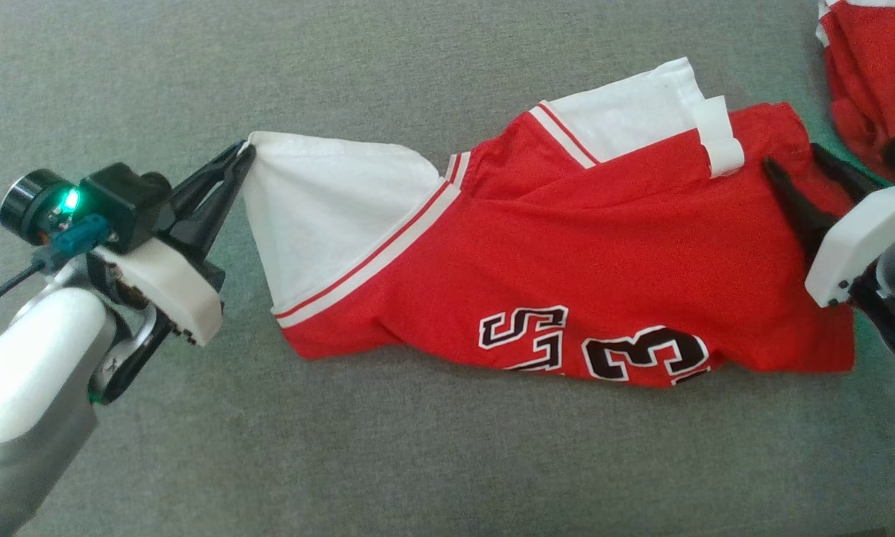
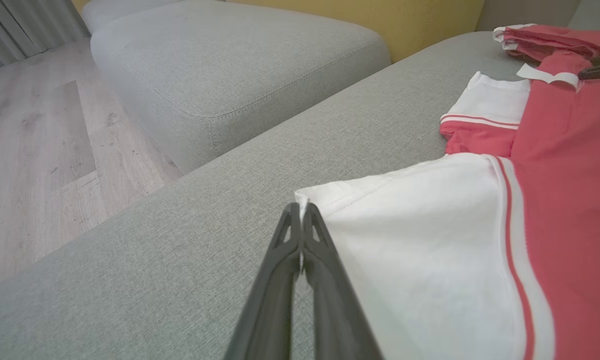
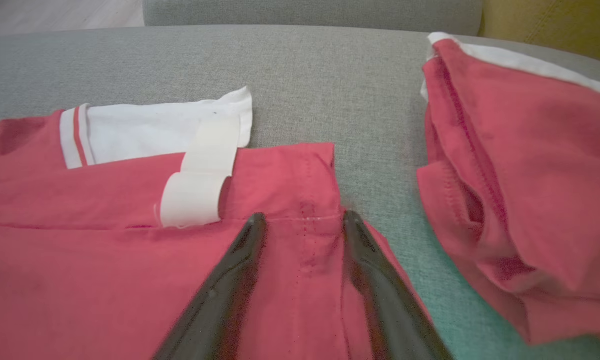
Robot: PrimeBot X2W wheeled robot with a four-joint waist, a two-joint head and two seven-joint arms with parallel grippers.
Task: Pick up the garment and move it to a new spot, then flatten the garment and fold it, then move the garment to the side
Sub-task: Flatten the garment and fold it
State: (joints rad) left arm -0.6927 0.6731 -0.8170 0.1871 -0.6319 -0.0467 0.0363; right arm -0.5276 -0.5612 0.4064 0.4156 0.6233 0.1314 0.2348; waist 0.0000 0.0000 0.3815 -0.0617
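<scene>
The garment [image 1: 567,246], a red jersey with white panels and black lettering, lies stretched out sideways on the grey cushion [image 1: 418,447]. My left gripper [image 1: 245,149] is shut on the tip of its white corner, which the left wrist view shows pinched between the two fingers [image 2: 300,207]. At the garment's other end my right gripper [image 1: 793,154] stands open. Its fingers straddle the red stitched hem [image 3: 307,200], one on each side, in the right wrist view. A white strap [image 3: 200,180] lies folded over just left of those fingers.
A second red cloth lump [image 1: 865,67] with a white edge sits close beyond my right gripper, also seen as a lump [image 3: 520,175] in the right wrist view. A grey ottoman [image 2: 230,65] and wooden floor [image 2: 30,150] lie past the cushion's far edge.
</scene>
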